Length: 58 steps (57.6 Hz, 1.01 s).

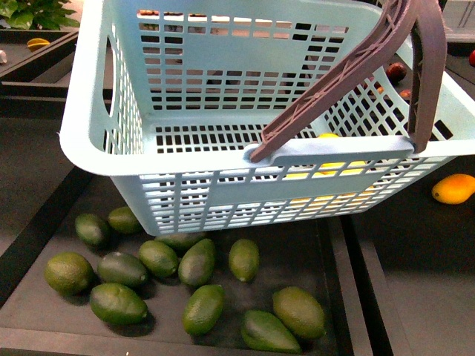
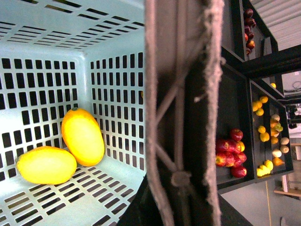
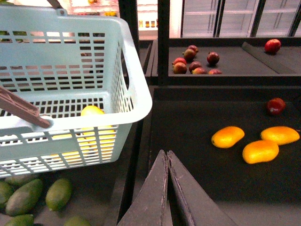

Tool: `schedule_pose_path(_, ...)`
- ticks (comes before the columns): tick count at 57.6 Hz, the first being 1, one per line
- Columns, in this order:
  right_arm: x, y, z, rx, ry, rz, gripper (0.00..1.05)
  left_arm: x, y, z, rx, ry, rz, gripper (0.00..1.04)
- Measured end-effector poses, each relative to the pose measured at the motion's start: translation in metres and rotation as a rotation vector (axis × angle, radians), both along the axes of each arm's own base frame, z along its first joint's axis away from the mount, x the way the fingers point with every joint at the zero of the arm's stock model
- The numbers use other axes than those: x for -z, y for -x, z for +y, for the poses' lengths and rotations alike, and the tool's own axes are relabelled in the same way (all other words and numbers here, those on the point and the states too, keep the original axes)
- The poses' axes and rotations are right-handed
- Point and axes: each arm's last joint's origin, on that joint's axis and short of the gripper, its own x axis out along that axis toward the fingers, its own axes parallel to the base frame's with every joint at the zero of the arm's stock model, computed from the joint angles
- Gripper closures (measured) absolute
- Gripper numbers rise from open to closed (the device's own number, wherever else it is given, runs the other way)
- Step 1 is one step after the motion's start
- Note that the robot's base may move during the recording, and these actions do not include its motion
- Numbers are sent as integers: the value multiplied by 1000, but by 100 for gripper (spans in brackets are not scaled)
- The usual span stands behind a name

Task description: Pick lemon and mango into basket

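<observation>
We judged the task as good as finished; both yellow fruits already lay inside the basket, which hung tilted above a tray of green fruits with its brown handle raised. Nothing was left to pick, as far as we could see; only setting the basket down might remain. The longer fruit with the orange tinge we took for the mango, the shorter plain one for the lemon, though the two looked much alike. Both rested flat on the slotted floor, in the near corner on the robot's right, where yellow showed through the slots in the front view.

The mango lay on its side, its long axis along the floor, one end towards the foot of the slotted wall; the lemon lay flat too, its axis set at a wide angle to the mango's, one tapered end touching the mango's flank.

The right gripper hung beside the basket over a dark shelf, its jaws pressed together and holding nothing; loose mangoes and red apples sat beyond it. Of the left gripper we could not tell the jaws; the handle ran close across its wrist view and hid them.
</observation>
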Motion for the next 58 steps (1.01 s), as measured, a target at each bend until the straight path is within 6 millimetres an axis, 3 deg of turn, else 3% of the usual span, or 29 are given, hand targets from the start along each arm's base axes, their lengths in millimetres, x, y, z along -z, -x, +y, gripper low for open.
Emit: schedule_pose_path(58,2,30,0,1,0,0,103,0,0,0,-1,0,0,100)
